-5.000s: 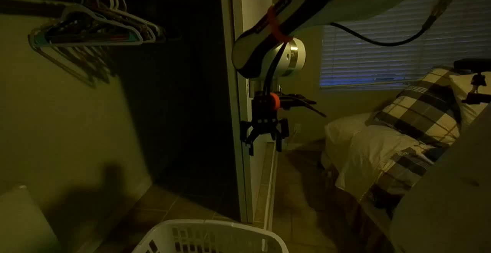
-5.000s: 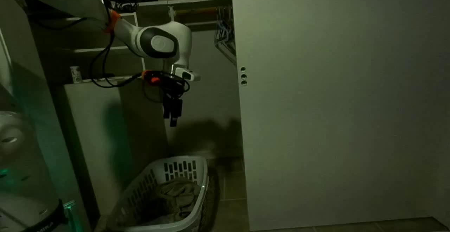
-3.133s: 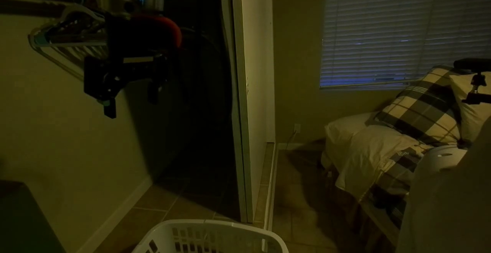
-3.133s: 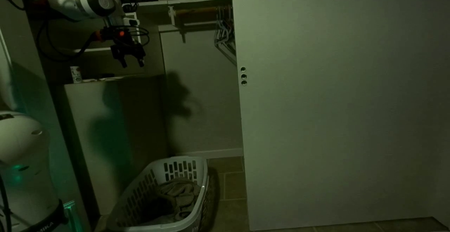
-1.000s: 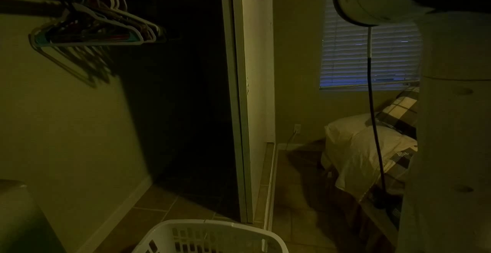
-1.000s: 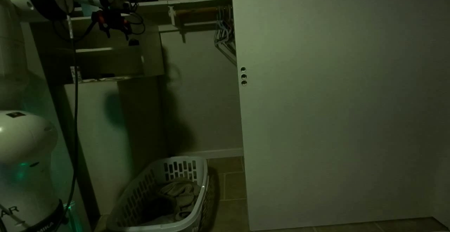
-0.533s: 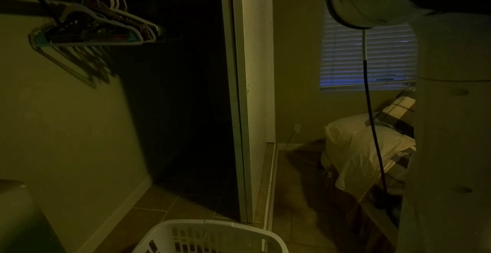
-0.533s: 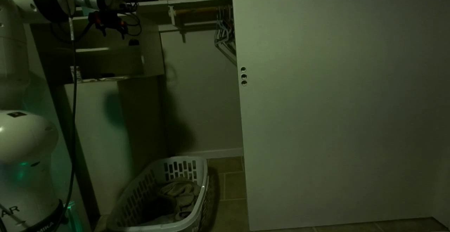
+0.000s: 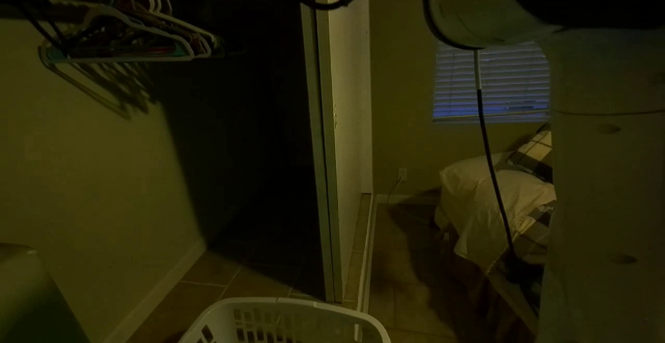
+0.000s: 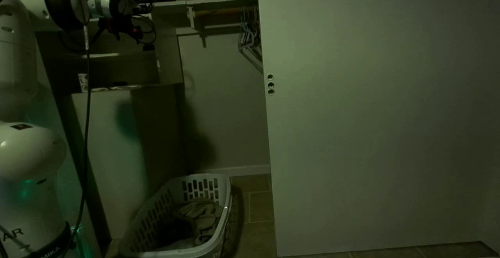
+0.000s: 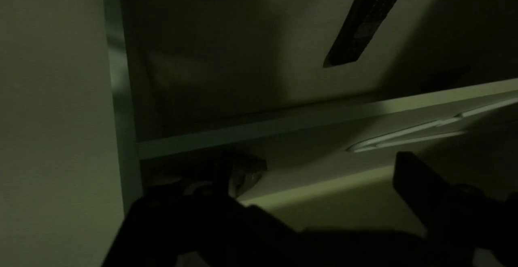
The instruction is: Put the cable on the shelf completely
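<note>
The cable (image 10: 146, 8) is a dark tangle on the top shelf (image 10: 222, 0) in an exterior view. Part of it lies on the board and small loops droop below the front edge. My gripper (image 10: 128, 39) is below and left of it, in front of the shelf compartments, apart from the drooping loops as far as I can tell. The gripper also shows in the wrist view (image 11: 319, 174), with its fingers (image 11: 421, 186) wide apart and nothing between them. The cable cannot be made out in the wrist view. The gripper is outside the remaining exterior view.
A hanger rail (image 10: 218, 14) with hangers (image 10: 248, 41) is right of the compartments. A small dark thing (image 10: 148, 47) sits on a middle shelf. The wrist view shows a remote (image 11: 364, 24), a board edge (image 11: 283, 125) and an upright panel (image 11: 121, 97). A basket (image 10: 228, 207) stands below.
Over five seconds the arm has swung from above the basket back and up to the compartments. In the last half second the wrist has dipped slightly. The cable looks unmoved.
</note>
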Motion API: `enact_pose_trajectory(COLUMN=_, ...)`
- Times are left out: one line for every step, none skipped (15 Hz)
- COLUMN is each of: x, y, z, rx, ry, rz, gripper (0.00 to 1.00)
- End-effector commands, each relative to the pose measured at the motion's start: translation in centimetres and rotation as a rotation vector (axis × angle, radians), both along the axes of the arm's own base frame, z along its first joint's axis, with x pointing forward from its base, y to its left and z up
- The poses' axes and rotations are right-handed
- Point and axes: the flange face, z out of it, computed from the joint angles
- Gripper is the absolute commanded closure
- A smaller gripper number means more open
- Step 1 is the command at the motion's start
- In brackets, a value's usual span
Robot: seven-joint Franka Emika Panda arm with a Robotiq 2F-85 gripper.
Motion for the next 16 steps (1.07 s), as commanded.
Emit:
enact_pose_trajectory(x=2.0, y=1.8, z=-0.1, rx=0.058, ry=-0.007, rz=-0.083, gripper=0.0)
enact_pose_trajectory(x=2.4, y=2.1, z=-0.2, rx=0.063, ry=-0.007, rz=-0.105, gripper=0.0)
enact_pose_trajectory(x=2.9, y=2.4, z=-0.5, rx=0.069, ry=-0.004, rz=-0.124, gripper=0.0)
enact_pose_trajectory(x=3.3, y=2.7, z=-0.7, rx=0.071, ry=-0.004, rz=-0.146, gripper=0.0)
enact_pose_trajectory(x=3.7, y=3.0, z=-0.8, rx=0.078, ry=0.0, rz=-0.161, gripper=0.0)
enact_pose_trajectory(x=4.0, y=3.2, z=-0.8, rx=0.087, ry=0.006, rz=-0.176, gripper=0.0)
enact_pose_trajectory(x=4.3, y=3.5, z=-0.8, rx=0.096, ry=0.011, rz=-0.185, gripper=0.0)
enact_pose_trajectory(x=4.5, y=3.7, z=-0.8, rx=0.103, ry=0.012, rz=-0.196, gripper=0.0)
enact_pose_trajectory(x=4.7, y=3.9, z=-0.7, rx=0.112, ry=0.015, rz=-0.203, gripper=0.0)
enact_pose_trajectory(x=4.9, y=4.1, z=-0.7, rx=0.12, ry=0.018, rz=-0.209, gripper=0.0)
enact_pose_trajectory(x=5.1, y=4.3, z=-0.7, rx=0.124, ry=0.02, rz=-0.217, gripper=0.0)
enact_pose_trajectory(x=5.2, y=4.4, z=-0.8, rx=0.127, ry=0.021, rz=-0.222, gripper=0.04)
enact_pose_trajectory(x=5.4, y=4.6, z=-0.8, rx=0.128, ry=0.024, rz=-0.229, gripper=0.13)
enact_pose_trajectory(x=5.6, y=4.8, z=-1.0, rx=0.13, ry=0.027, rz=-0.234, gripper=0.2)
enact_pose_trajectory(x=5.7, y=4.9, z=-1.0, rx=0.136, ry=0.031, rz=-0.235, gripper=0.31)
enact_pose_trajectory(x=5.8, y=5.1, z=-1.2, rx=0.135, ry=0.031, rz=-0.243, gripper=0.39)
